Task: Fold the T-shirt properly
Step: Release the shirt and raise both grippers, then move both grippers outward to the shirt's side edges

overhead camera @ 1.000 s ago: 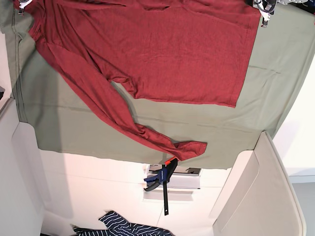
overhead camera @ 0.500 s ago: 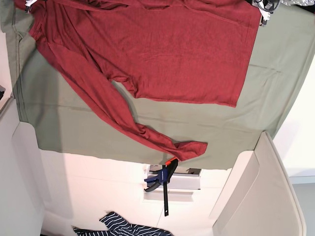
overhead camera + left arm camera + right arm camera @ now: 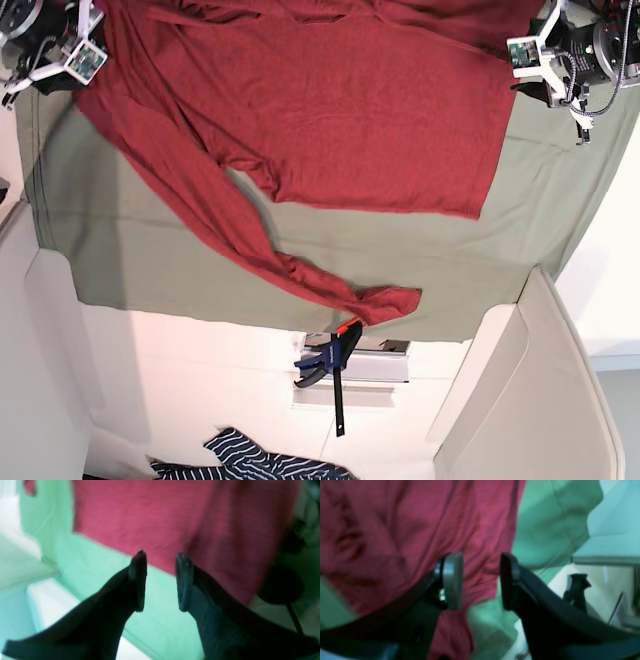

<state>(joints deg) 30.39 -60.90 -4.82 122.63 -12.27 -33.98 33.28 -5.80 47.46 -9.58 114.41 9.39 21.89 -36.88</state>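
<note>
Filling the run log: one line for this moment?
shirt: spread flat on green sheet | left end effector: open, over hem edge | right end effector: open, over shirt edge | nothing gripped

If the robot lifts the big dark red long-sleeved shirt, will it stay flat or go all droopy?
The dark red long-sleeved knit shirt would probably droop: it already wrinkles and its sleeve trails loosely. It likely slides easily over the sage-green cloth sheet.

Red T-shirt (image 3: 340, 100) flat, sleeve out
</note>
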